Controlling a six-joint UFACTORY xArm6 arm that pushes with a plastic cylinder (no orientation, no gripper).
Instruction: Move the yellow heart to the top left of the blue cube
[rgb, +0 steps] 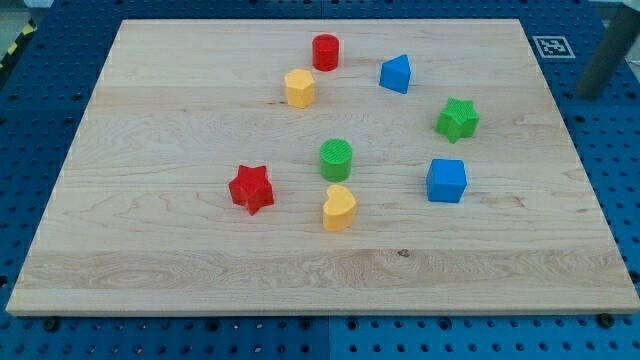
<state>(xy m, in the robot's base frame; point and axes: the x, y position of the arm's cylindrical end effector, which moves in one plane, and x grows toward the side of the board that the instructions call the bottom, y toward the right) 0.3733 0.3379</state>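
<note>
Yellow heart (339, 207) is sitting a bit below desk (150, 250) centre, toward the bottom edge, just under the green cylinder (336, 159) and right of the red star (251, 189). Blue cube (446, 181) is lying well apart to its right, nearer the right edge.

Camera view: my tip is showing; the blurred dark shape (606, 60) hanging off the desk's top right corner is my rod, nowhere near any block. No gripper on this rig, so no open/closed state to report.

Handling, my guess: heart is looking like a small, light, rigid plastic piece, sliding easily on smooth wood, and likely twisting if pushed off-centre. Best contact is looking like its lower-left side, pushing up and right.

Target spot up-left of the cube is looking free; the green cylinder is crowding the path, so I'm expecting to skirt it.

Also sitting near the top edge: yellow hexagon (299, 88), red cylinder (325, 52), blue wedge-like block (396, 74), green star (457, 119).
</note>
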